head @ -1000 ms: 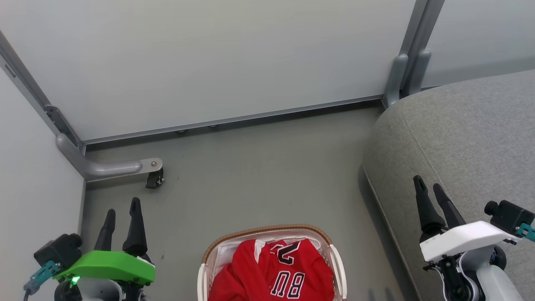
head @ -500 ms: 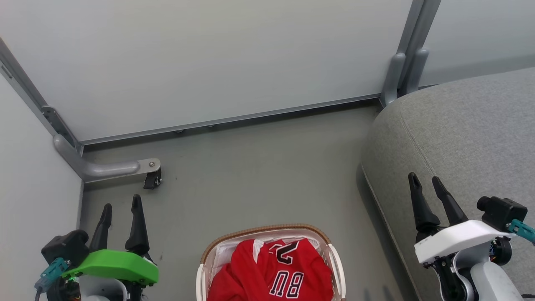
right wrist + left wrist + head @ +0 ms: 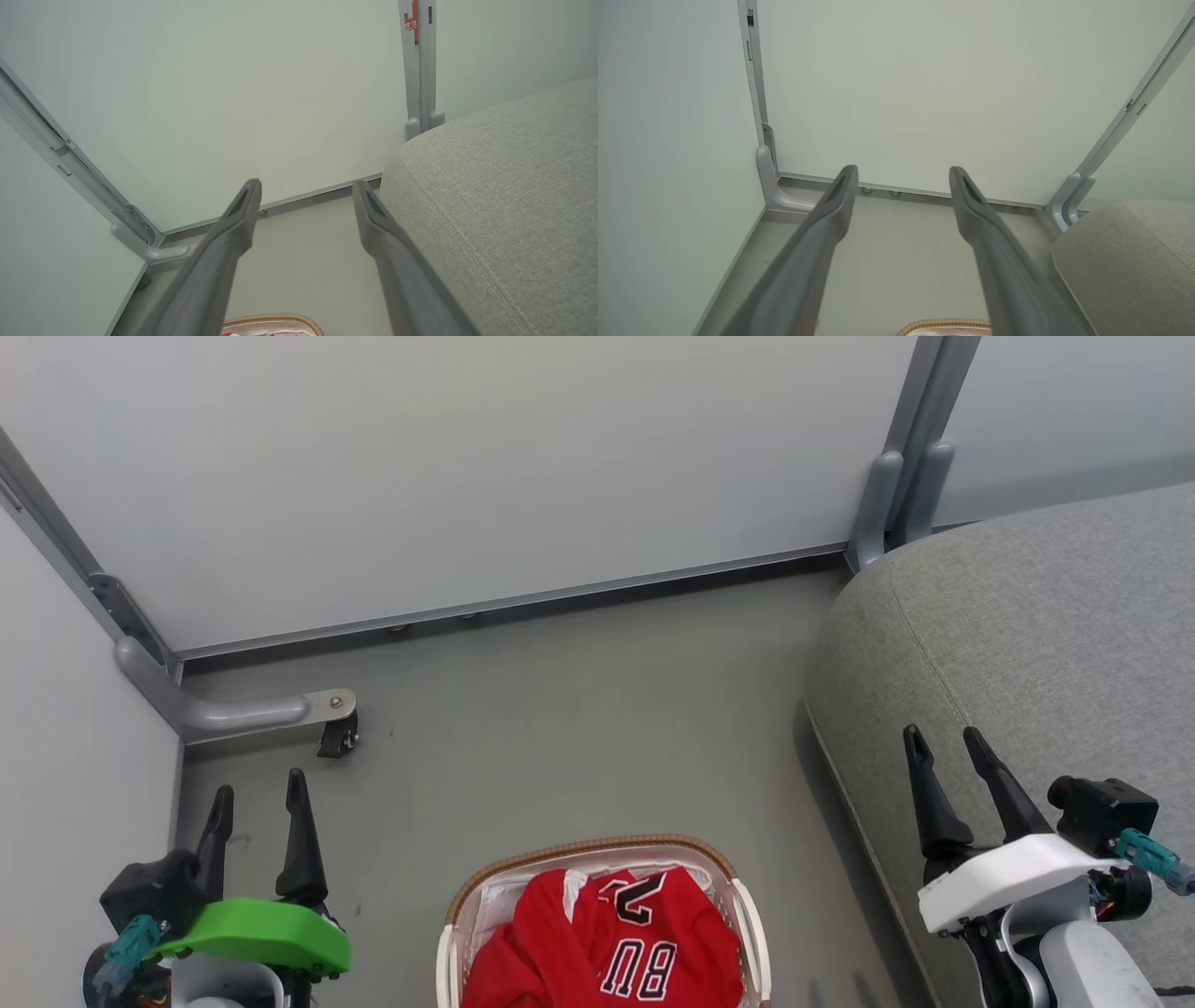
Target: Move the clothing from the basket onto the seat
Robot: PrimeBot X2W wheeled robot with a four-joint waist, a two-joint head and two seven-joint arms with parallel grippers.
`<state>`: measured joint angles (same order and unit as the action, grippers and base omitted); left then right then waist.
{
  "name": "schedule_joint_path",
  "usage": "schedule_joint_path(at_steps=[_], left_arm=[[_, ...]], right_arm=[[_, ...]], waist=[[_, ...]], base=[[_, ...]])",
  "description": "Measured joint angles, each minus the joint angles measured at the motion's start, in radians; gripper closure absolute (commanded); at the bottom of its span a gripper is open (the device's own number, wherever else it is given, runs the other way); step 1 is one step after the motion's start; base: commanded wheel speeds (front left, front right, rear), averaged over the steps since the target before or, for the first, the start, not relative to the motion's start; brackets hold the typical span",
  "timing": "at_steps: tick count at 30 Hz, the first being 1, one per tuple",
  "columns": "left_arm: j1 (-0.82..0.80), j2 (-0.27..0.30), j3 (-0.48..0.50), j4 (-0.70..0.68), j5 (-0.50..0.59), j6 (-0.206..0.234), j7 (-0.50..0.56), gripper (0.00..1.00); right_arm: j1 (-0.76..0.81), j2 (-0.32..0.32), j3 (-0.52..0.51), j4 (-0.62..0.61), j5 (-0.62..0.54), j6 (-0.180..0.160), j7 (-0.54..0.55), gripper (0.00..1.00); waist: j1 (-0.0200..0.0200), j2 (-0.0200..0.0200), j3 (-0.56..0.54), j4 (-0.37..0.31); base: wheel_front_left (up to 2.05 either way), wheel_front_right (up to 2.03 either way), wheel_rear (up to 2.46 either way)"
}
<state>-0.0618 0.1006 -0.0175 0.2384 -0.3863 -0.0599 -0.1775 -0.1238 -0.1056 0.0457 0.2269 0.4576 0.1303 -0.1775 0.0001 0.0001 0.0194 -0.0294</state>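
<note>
The red clothing (image 3: 597,943), a jersey with black-and-white lettering, lies heaped in the white basket (image 3: 752,919) with a brown woven rim at the bottom centre of the head view. The basket's rim (image 3: 945,323) also peeks in at the bottom of the left wrist view, and its rim (image 3: 275,320) shows in the right wrist view. The grey seat (image 3: 1046,644) fills the right side. My left gripper (image 3: 260,791) stands open, empty, to the left of the basket. My right gripper (image 3: 945,738) is open and empty over the seat's front edge.
Pale partition walls (image 3: 467,467) close off the back and left. A grey metal foot with a black caster (image 3: 338,735) juts onto the floor at the left. A grey post (image 3: 896,476) stands behind the seat's corner. Bare grey floor (image 3: 579,728) lies beyond the basket.
Both grippers have crept slightly upward in the head view, and the left one has drifted a little left. The view has shifted slightly. Both stay open.
</note>
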Motion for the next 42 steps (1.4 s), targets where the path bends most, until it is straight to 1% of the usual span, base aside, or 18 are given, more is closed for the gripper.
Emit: schedule_joint_path(at_steps=[14,19,25,29,32,38,42], left_arm=[[0.015,-0.014,0.016,-0.009,0.130,-0.003,-0.029,0.00],[0.022,-0.026,0.015,-0.008,0.155,-0.021,-0.040,0.00],[0.021,-0.043,-0.021,0.022,0.182,-0.045,-0.053,0.00],[0.001,-0.048,-0.054,0.075,0.181,-0.055,-0.060,0.00],[-0.043,-0.050,-0.089,0.107,0.182,-0.060,-0.066,0.00],[-0.144,-0.052,-0.172,0.207,0.185,-0.064,-0.077,0.00],[-0.219,-0.053,-0.214,0.303,0.196,-0.067,-0.081,0.00]], right_arm=[[-0.002,-0.001,0.005,0.002,-0.113,0.000,-0.029,0.00],[-0.002,-0.001,0.009,-0.001,-0.148,0.000,-0.039,0.00],[-0.017,-0.001,0.024,-0.021,-0.192,0.000,-0.053,0.00],[-0.040,0.000,0.036,-0.042,-0.214,0.000,-0.058,0.00],[-0.070,0.000,0.043,-0.062,-0.235,0.000,-0.065,0.00],[-0.143,0.007,0.063,-0.102,-0.276,0.001,-0.076,0.00],[-0.193,0.020,0.071,-0.128,-0.304,0.001,-0.081,0.00]], waist=[[0.0000,0.0000,0.003,-0.006],[0.0000,0.0000,0.008,-0.008],[0.0000,0.0000,0.035,-0.016],[0.0000,0.0000,0.072,-0.027],[0.0000,0.0000,0.110,-0.036],[0.0000,0.0000,0.213,-0.061],[0.0000,0.0000,0.289,-0.080]], base=[[0.00,0.00,0.00],[0.00,0.00,0.00],[0.00,0.00,0.00],[0.00,0.00,0.00],[0.00,0.00,0.00],[0.00,0.00,0.00],[0.00,0.00,0.00]])
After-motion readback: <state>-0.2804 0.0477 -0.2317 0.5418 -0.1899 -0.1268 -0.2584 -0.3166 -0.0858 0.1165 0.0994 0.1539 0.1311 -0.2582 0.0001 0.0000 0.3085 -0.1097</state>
